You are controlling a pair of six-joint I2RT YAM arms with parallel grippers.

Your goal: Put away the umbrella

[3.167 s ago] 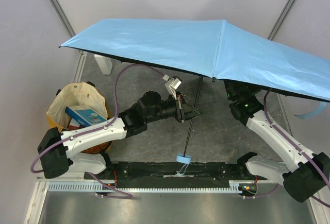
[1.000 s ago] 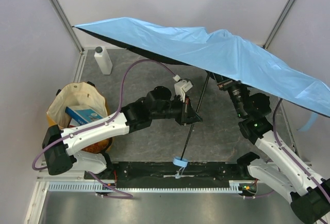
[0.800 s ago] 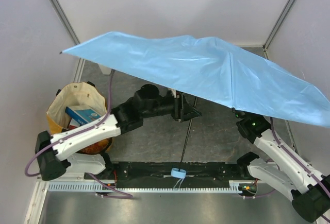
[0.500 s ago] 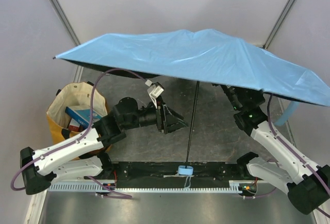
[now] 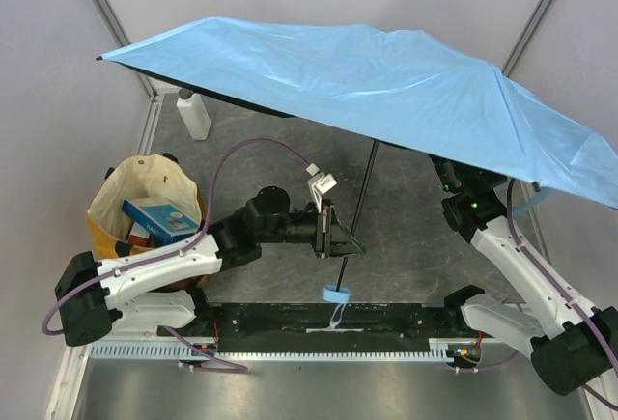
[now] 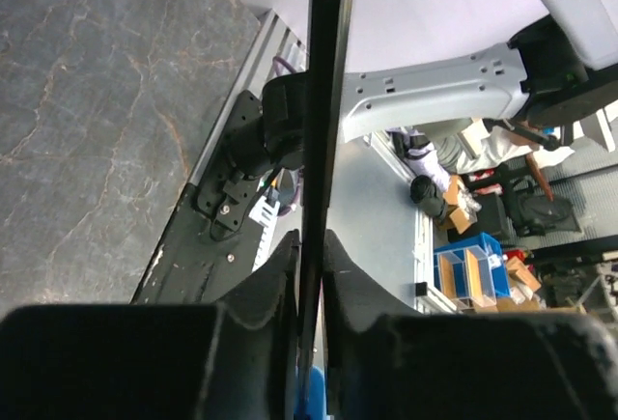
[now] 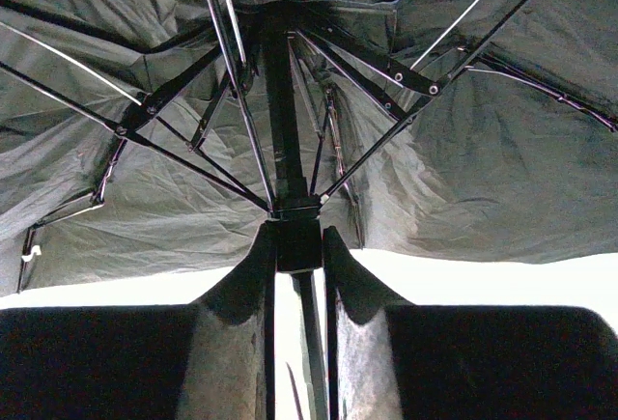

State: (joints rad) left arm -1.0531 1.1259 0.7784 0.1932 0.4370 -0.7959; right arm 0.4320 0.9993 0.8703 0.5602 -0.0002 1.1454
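The umbrella (image 5: 386,82) is open. Its blue canopy spans the far part of the table (image 5: 290,164) and hides the right gripper in the top view. The shaft (image 5: 361,193) slopes from under the canopy down toward the near edge. It ends in a blue handle (image 5: 336,294) near the arm bases.

The left gripper (image 5: 345,244) sits low on the shaft. Its jaws are narrow, with one finger (image 6: 275,280) against each side of the shaft.

The right gripper (image 7: 297,238) clamps the shaft's black block where the ribs (image 7: 174,145) meet, jaws narrow.

A bag (image 5: 111,193) stands at the left. A bottle (image 5: 193,116) stands beyond it, at the canopy's edge.
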